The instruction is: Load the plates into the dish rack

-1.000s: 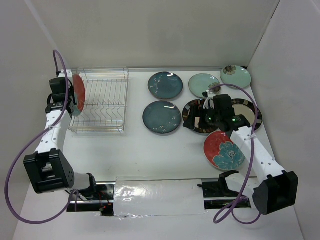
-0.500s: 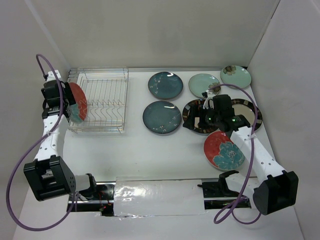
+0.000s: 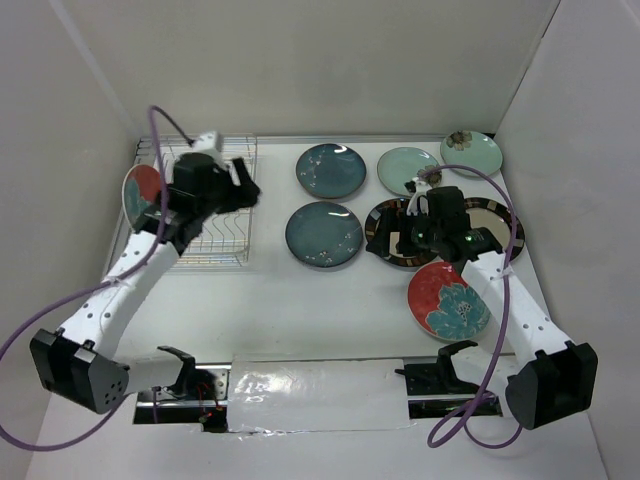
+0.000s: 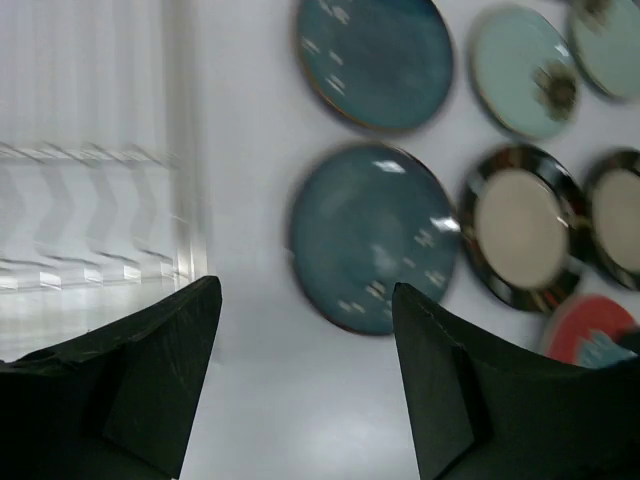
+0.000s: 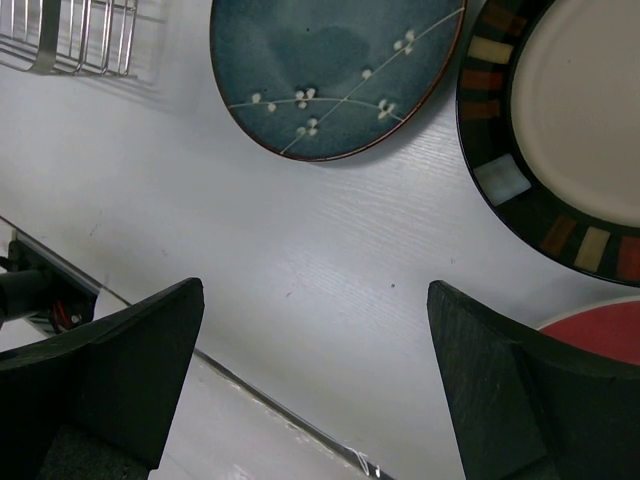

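Left end of bench: the dish rack (image 3: 205,215) lies with its long side running away from the arms. One red plate with teal flower (image 3: 141,190) stands on edge at the rack's left end. Its right part is hidden by the left arm, and its seating between the wires cannot be confirmed.

The left claw (image 3: 238,186) hangs over the rack's right edge. In the left wrist view it is released (image 4: 305,292), fingers spread with nothing between them. That view is blurred, and the rack shows only as smeared wires.

Centre: two dark teal plates lie flat on the bench (image 3: 300,300), the far teal plate (image 3: 331,170) and the near teal plate (image 3: 324,235), close but apart.

Right: two mint plates (image 3: 408,170) lie flat at the back. The first cream plate (image 3: 392,222) is partly covered by the right claw (image 3: 385,242). The second cream plate (image 3: 497,215) is largely hidden behind the right wrist.

The right claw is released and empty (image 5: 312,290). Its own view cuts off the near teal plate and the first cream plate at the frame edge.

The second red plate (image 3: 445,305) lies flat, its right edge under the right arm.
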Controlling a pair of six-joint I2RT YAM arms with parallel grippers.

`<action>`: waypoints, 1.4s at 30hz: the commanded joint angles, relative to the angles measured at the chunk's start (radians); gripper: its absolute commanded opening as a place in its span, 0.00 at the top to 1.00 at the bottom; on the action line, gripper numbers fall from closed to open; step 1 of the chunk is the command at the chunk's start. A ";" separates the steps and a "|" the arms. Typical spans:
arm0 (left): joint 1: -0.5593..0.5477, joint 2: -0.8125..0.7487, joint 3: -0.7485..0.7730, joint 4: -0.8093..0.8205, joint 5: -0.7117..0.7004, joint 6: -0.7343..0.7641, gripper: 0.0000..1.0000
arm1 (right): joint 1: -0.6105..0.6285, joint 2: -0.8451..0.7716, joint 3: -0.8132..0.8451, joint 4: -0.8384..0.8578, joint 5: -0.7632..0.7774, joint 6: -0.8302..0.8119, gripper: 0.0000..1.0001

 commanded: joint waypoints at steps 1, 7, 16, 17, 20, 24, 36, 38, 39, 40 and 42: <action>-0.202 -0.019 -0.082 -0.006 0.070 -0.272 0.19 | -0.013 0.003 0.045 -0.006 -0.030 -0.003 0.01; -0.416 0.024 -0.280 0.172 0.019 -0.559 0.19 | -0.022 -0.008 0.036 0.005 -0.053 0.029 0.01; -0.574 0.090 -0.530 0.467 -0.151 -0.969 0.19 | -0.041 -0.050 0.017 0.005 -0.063 0.057 0.01; -0.574 0.108 -0.545 0.519 -0.162 -0.994 0.19 | -0.041 -0.050 0.017 -0.004 -0.072 0.057 0.01; -0.574 0.188 -0.556 0.542 -0.189 -1.063 0.19 | -0.050 -0.071 0.008 -0.004 -0.084 0.057 0.01; -0.574 0.274 -0.600 0.672 -0.199 -1.138 0.19 | -0.059 -0.071 0.008 -0.013 -0.095 0.057 0.01; -0.565 0.464 -0.614 0.838 -0.309 -1.343 0.26 | -0.068 -0.099 -0.044 0.016 -0.149 0.077 0.01; -0.565 0.489 -0.602 0.838 -0.318 -1.366 0.27 | -0.068 -0.099 -0.044 0.016 -0.149 0.077 0.01; -0.565 0.508 -0.602 0.847 -0.332 -1.394 0.29 | -0.068 -0.099 -0.035 0.016 -0.149 0.068 0.01; -0.565 0.518 -0.602 0.872 -0.341 -1.405 0.32 | -0.068 -0.090 -0.035 0.016 -0.149 0.068 0.01; -0.556 0.536 -0.593 0.872 -0.354 -1.414 0.36 | -0.068 -0.090 -0.035 0.016 -0.149 0.068 0.01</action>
